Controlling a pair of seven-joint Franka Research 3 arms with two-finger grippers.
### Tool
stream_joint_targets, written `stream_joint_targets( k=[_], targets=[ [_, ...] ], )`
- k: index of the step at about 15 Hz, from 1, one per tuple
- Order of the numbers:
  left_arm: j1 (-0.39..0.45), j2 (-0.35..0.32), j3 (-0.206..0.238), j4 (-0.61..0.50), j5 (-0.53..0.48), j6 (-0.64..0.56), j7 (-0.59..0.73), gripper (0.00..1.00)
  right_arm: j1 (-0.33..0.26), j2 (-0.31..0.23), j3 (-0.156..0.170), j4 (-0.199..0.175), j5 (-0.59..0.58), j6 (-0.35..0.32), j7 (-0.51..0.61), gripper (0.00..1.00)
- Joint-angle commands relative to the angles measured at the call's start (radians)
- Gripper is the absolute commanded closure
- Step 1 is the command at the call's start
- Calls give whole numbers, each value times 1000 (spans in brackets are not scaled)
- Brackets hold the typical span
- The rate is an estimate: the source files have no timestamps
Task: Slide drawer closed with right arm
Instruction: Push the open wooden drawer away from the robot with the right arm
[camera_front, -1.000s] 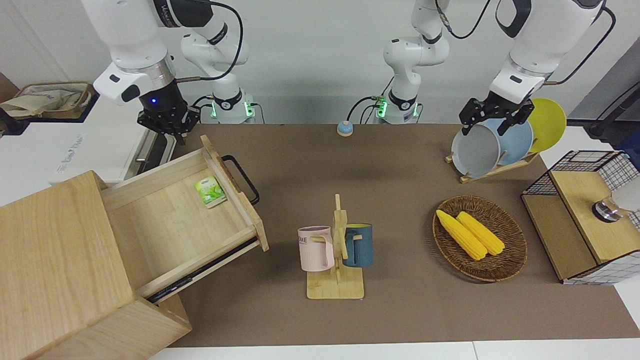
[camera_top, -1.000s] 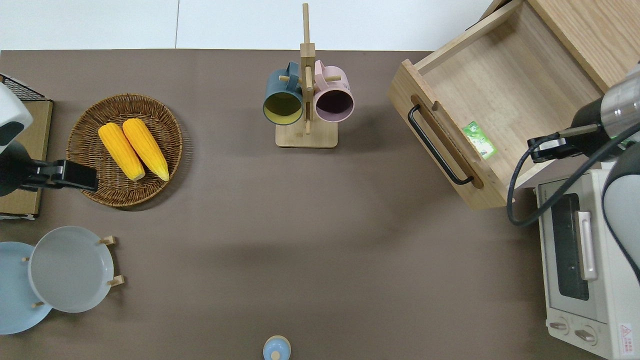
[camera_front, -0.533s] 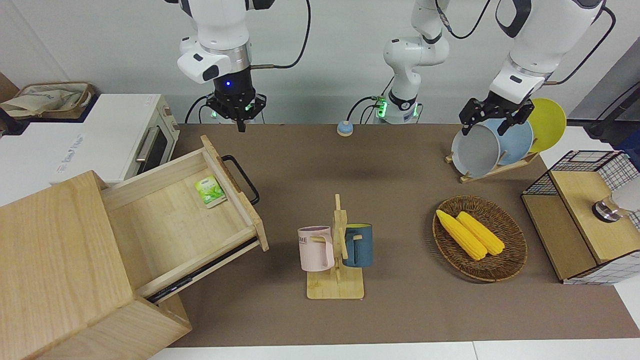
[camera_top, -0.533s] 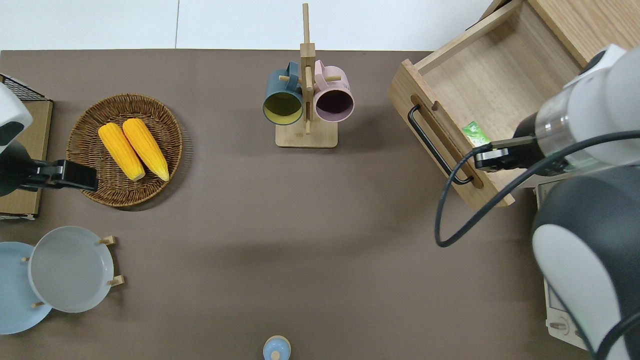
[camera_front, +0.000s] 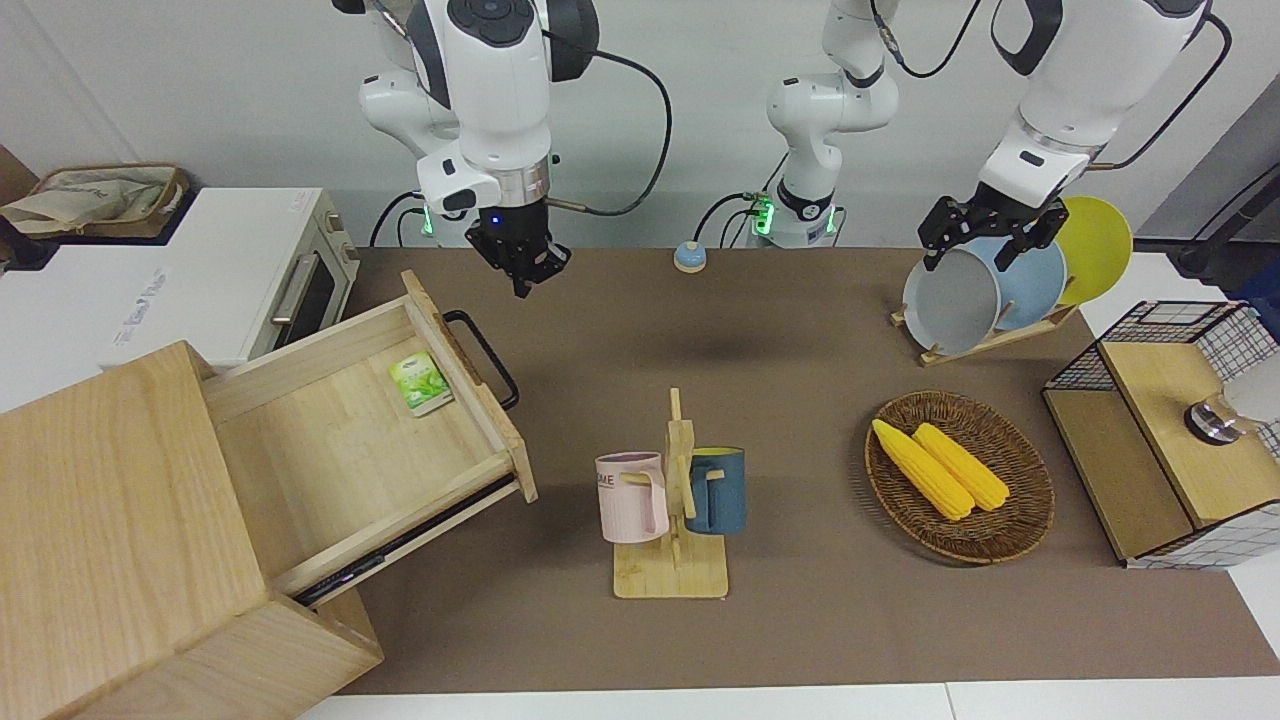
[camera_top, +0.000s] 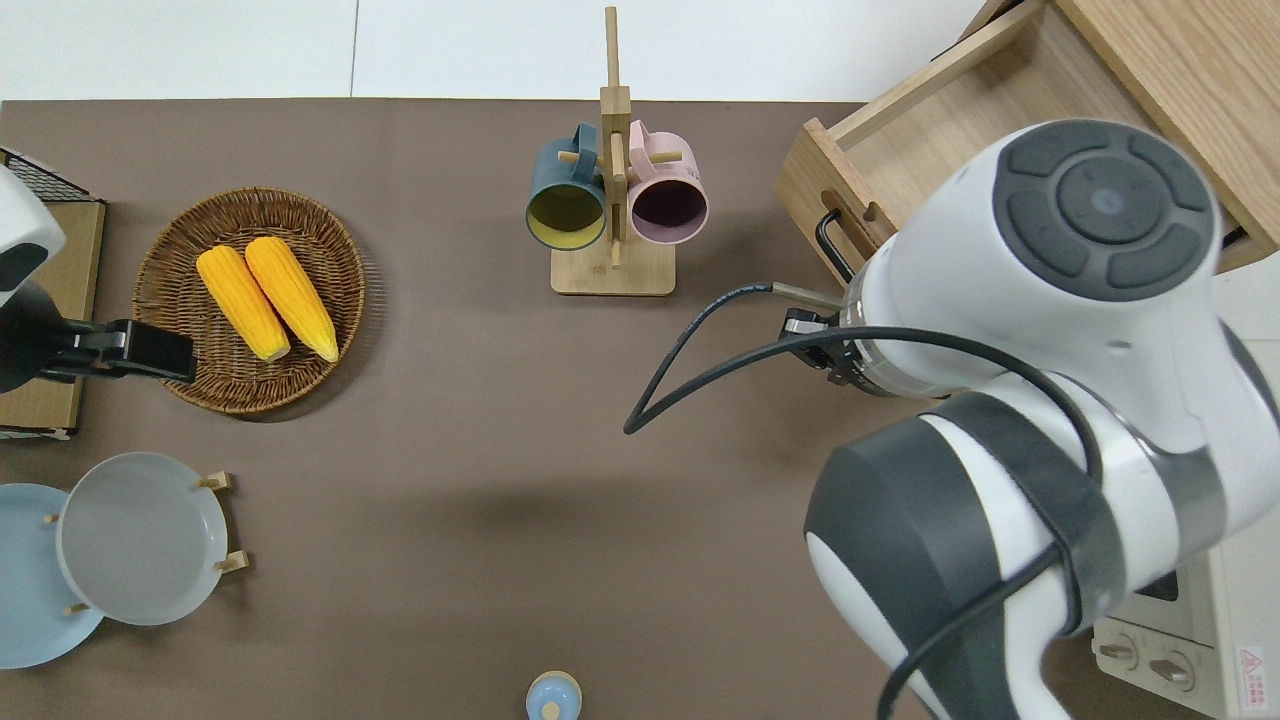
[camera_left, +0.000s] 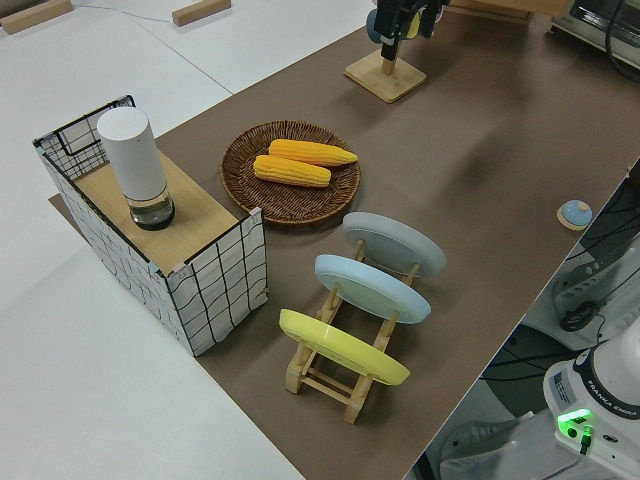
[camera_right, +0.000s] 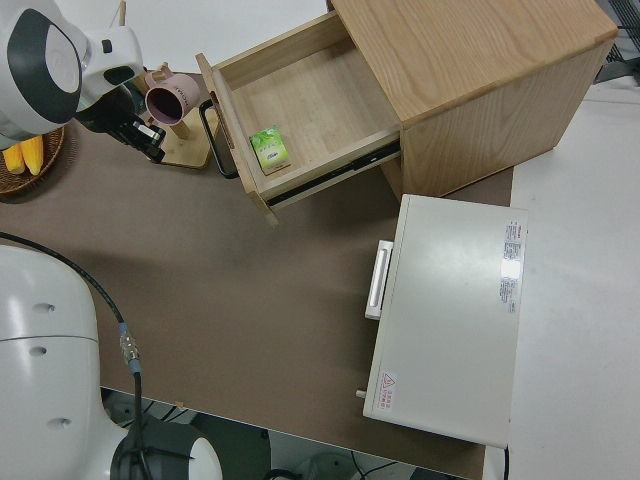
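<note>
The pale-wood drawer (camera_front: 340, 440) stands pulled far out of its box cabinet (camera_front: 110, 520). Its black bar handle (camera_front: 483, 355) faces the middle of the table. A green packet (camera_front: 420, 383) lies in it. My right gripper (camera_front: 524, 285), under the blue wrist light, hangs over the brown mat in front of the drawer, near the end of the handle nearer to the robots, clear of it, with its fingers together. In the overhead view the arm hides most of the drawer (camera_top: 900, 150). In the right side view the gripper (camera_right: 148, 140) is beside the handle (camera_right: 215, 140). The left arm is parked, its gripper (camera_front: 968, 258) open.
A white oven (camera_front: 250, 285) stands next to the cabinet, nearer to the robots. A mug rack (camera_front: 672, 500) with two mugs stands mid-table. A basket of corn (camera_front: 960, 475), a plate rack (camera_front: 1000, 290) and a wire-mesh box (camera_front: 1170, 430) are at the left arm's end.
My right arm has swung from over the oven, across the drawer's near corner, to the mat in front of the handle. The drawer and the left arm have not moved.
</note>
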Motion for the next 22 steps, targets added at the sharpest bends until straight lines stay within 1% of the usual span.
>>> stream_joint_targets(
  k=[1,2,4,5,8,11,15,17,20,21,22],
  targets=[
    [4,11,-6,26,17,-20,10,7,-13,49,3,-22,-8,60,199,1000],
    [4,11,-6,24,17,-20,10,7,-13,61,0,-24,-6,77,239,1000],
    [4,11,-6,26,17,-20,10,7,-19,73,-5,-45,6,130,339,1000],
    [4,11,-6,24,17,-20,10,7,-23,81,-7,-48,6,146,363,1000],
    [4,11,-6,26,17,-20,10,7,-25,99,-16,-47,0,160,370,1000],
    [4,11,-6,26,17,-20,10,7,-36,124,-17,-43,-8,181,370,1000],
    [4,11,-6,24,17,-20,10,7,-37,149,-23,-36,-11,186,368,1000],
    [4,11,-6,24,17,-20,10,7,-60,156,-23,-34,-17,186,367,1000],
    [4,11,-6,26,17,-20,10,7,-66,187,-23,13,-18,186,367,1000],
    [4,11,-6,24,17,-20,10,7,-74,195,-23,24,-18,186,365,1000],
    [4,11,-6,24,17,-20,10,7,-80,198,-23,26,-18,187,362,1000]
  ],
)
